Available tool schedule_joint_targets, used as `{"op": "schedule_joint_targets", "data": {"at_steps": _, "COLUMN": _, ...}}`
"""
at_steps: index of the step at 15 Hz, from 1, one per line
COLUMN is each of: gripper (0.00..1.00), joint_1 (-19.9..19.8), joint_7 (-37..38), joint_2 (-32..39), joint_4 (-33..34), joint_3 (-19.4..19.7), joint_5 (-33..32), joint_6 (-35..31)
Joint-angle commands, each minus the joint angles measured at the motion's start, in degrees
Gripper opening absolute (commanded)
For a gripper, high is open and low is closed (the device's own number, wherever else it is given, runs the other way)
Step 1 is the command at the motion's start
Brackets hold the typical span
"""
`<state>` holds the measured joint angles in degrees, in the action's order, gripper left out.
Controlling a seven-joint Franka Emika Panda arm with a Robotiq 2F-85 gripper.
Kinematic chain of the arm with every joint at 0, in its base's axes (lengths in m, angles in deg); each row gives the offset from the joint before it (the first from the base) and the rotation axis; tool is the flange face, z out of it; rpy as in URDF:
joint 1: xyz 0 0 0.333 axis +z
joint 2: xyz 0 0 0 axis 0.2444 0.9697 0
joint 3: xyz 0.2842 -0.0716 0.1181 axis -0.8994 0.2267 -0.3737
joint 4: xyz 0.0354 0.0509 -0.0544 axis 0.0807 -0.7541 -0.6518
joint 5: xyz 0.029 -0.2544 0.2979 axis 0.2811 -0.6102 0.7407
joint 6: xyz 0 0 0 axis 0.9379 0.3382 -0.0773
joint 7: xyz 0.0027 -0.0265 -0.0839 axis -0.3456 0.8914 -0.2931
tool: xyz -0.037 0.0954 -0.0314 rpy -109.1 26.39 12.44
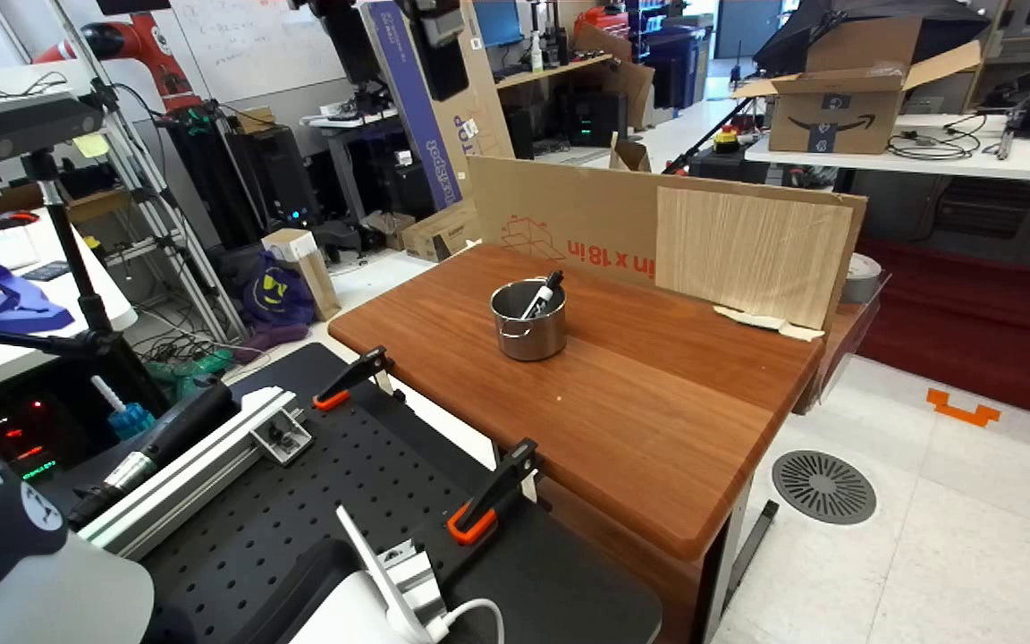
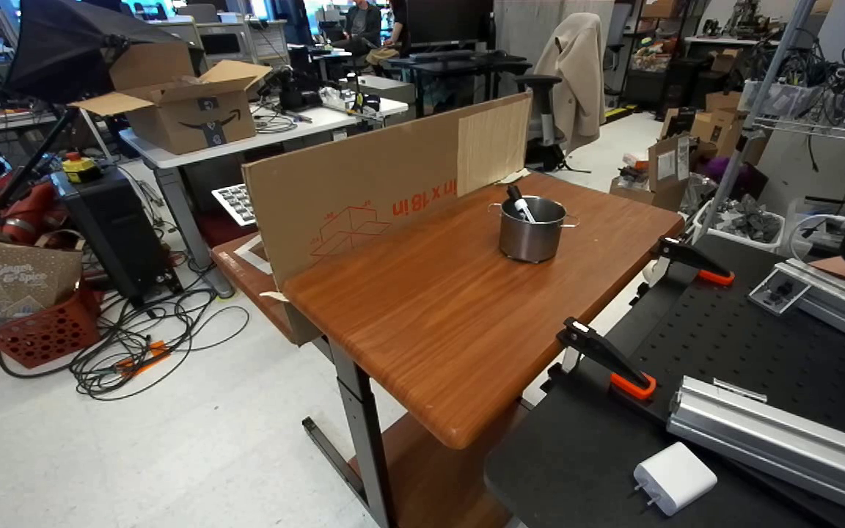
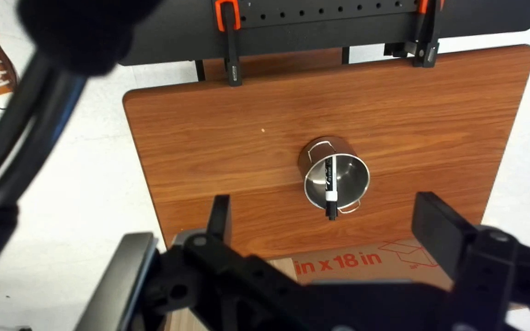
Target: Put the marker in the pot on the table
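Observation:
The marker (image 1: 544, 297), white and black with a black cap, stands tilted inside the silver pot (image 1: 530, 338). Its cap end leans on the rim and sticks out above it. The marker (image 2: 522, 206) and pot (image 2: 529, 243) also show in an exterior view. The pot stands upright on the reddish-brown table (image 1: 649, 420). In the wrist view my gripper (image 3: 324, 207) is open with nothing between its fingers, well above the pot (image 3: 351, 177) and marker (image 3: 331, 177). The gripper (image 1: 408, 88) also shows, cut off, at the top of an exterior view.
A cardboard panel (image 1: 586, 210) stands along the table's far edge. Two orange-and-black clamps (image 1: 497, 492) (image 1: 352, 377) grip the edge of the workbench beside the table. The black perforated workbench (image 1: 363, 501) adjoins it, with a metal rail (image 1: 193, 478). A white charger (image 2: 675, 478) lies on the workbench.

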<state>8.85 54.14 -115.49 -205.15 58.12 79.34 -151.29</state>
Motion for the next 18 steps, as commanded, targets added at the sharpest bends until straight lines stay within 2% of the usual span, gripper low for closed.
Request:
{"op": "schedule_joint_targets", "data": {"at_steps": 1, "gripper": 1.00, "joint_1": 2.74, "joint_7": 1.64, "joint_2": 4.44, "joint_4": 0.19, "joint_3": -2.02, "joint_5": 3.42, "joint_6": -7.08}}
{"op": "schedule_joint_targets", "data": {"at_steps": 4, "gripper": 1.00, "joint_1": 6.17, "joint_7": 2.12, "joint_2": 8.67, "joint_4": 0.03, "joint_3": -3.38, "joint_5": 7.11, "joint_6": -12.95}}
{"op": "schedule_joint_targets", "data": {"at_steps": 9, "gripper": 1.00, "joint_1": 10.77, "joint_7": 0.89, "joint_2": 19.67, "joint_4": 2.22, "joint_3": -3.05, "joint_5": 13.33, "joint_6": -21.51}}
{"op": "schedule_joint_targets", "data": {"at_steps": 15, "gripper": 1.00, "joint_1": 13.07, "joint_7": 0.25, "joint_2": 35.62, "joint_4": 9.11, "joint_3": -3.96, "joint_5": 19.97, "joint_6": -28.11}}
{"op": "schedule_joint_targets", "data": {"at_steps": 18, "gripper": 1.00, "joint_1": 12.62, "joint_7": 0.74, "joint_2": 43.29, "joint_4": 13.25, "joint_3": -6.05, "joint_5": 22.28, "joint_6": -29.75}}
